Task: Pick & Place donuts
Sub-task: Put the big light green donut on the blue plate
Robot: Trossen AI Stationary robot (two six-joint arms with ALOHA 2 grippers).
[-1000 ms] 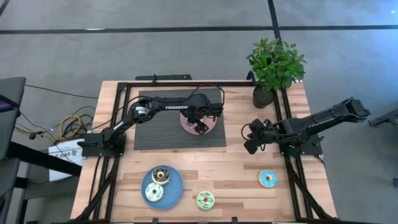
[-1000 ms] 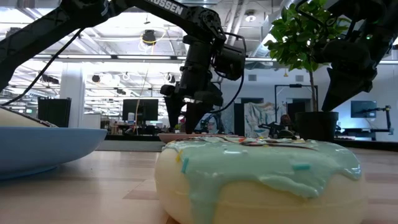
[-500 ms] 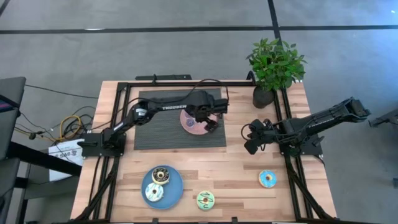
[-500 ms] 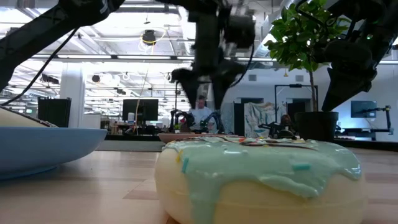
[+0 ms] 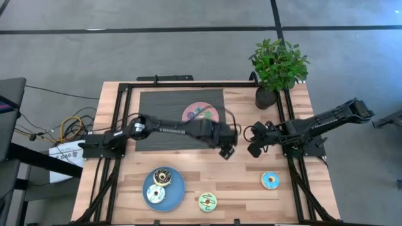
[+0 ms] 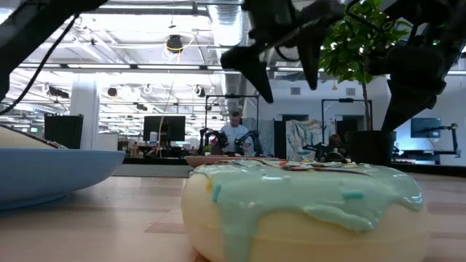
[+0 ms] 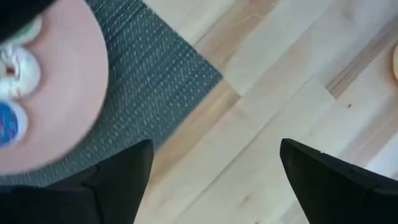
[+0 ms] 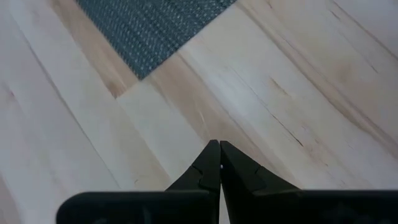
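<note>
Pink plate (image 5: 200,113) on mat: small donuts (image 5: 202,113) | blue plate (image 5: 164,188): 2 donuts (image 5: 162,176) | left gripper (image 5: 227,150) released, empty, beside mat corner | right gripper (image 5: 253,149) clenched, empty | loose: green donut (image 5: 207,202), blue donut (image 5: 271,181)

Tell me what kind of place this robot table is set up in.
Probably a robotics lab inside a large open office or workshop. Behind the wooden table the low view shows a high ceiling with exposed ducts, monitors on stands and a person standing at another pair of robot arms.
</note>
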